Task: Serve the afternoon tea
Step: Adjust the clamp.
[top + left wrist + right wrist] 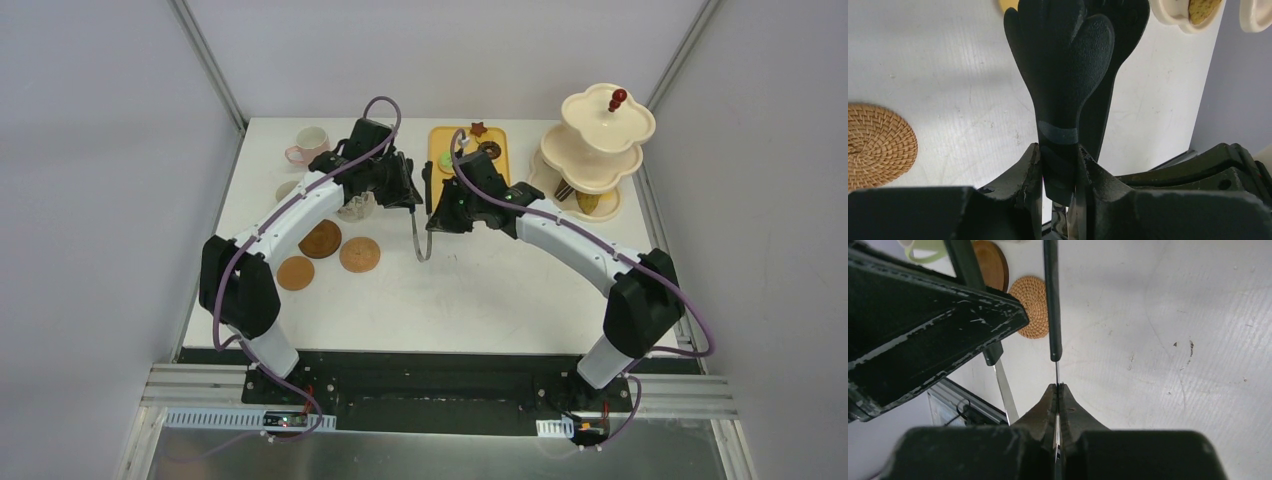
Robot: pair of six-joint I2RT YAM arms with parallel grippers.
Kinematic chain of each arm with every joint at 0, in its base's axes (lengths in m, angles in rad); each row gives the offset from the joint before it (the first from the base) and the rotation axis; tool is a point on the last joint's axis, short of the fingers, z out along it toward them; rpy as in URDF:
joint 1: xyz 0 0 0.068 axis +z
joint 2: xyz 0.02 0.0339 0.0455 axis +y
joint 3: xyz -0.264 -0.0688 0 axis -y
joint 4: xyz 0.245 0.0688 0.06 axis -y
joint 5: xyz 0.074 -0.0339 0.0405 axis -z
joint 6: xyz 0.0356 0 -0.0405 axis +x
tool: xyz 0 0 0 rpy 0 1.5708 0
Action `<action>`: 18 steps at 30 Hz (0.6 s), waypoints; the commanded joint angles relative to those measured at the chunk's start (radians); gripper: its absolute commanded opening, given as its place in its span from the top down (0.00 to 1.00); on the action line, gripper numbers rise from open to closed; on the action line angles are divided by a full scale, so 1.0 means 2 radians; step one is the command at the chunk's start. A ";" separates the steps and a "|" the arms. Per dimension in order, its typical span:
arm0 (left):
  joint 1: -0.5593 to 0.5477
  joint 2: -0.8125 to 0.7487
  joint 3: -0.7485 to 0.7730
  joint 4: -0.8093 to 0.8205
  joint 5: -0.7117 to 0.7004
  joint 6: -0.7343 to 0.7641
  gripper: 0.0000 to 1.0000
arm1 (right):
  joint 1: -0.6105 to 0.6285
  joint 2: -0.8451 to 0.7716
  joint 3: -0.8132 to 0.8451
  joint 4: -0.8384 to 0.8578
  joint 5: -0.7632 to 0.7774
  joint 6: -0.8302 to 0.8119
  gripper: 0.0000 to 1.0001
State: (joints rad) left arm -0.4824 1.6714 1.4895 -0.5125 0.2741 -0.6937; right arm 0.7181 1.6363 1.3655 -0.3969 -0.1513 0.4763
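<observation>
Squeezing black tongs (pixel 1063 65), left hand (pixel 1059 152) barely open.

White table (pixel 480 300), pale grey walls (pixel 90 150)

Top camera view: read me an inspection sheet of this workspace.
Surface: white table, faintly scuffed.
Job's things: pink mug, patterned mug and three coasters at left; pastries on yellow tray; tiered stand rear right.
Clutter: nothing seen.
Grippers: left gripper and right gripper both shut on black tongs.
Cables: purple cable along each arm.
Surroundings: grey walls, metal frame rails.
</observation>
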 commanded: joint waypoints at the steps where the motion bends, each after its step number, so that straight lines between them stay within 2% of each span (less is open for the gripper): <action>1: 0.006 -0.038 -0.014 0.052 -0.018 0.003 0.87 | 0.000 -0.011 0.006 0.007 0.068 0.085 1.00; 4: 0.009 -0.067 -0.044 0.097 -0.028 -0.007 1.00 | -0.010 -0.023 -0.013 0.007 0.108 0.134 1.00; 11: 0.018 -0.133 -0.113 0.175 -0.065 -0.034 1.00 | -0.074 -0.042 -0.083 0.003 0.092 0.270 1.00; 13: 0.020 -0.145 -0.124 0.184 -0.076 -0.040 1.00 | -0.081 -0.049 -0.098 0.026 0.083 0.279 1.00; 18: 0.023 -0.147 -0.131 0.186 -0.076 -0.059 1.00 | -0.078 -0.050 -0.087 0.020 0.098 0.276 1.00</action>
State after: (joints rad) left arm -0.4694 1.4578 1.2255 -0.1947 0.1699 -0.7788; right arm 0.6128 1.5566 1.2003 -0.2840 -0.1036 0.9493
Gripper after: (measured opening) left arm 0.246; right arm 0.006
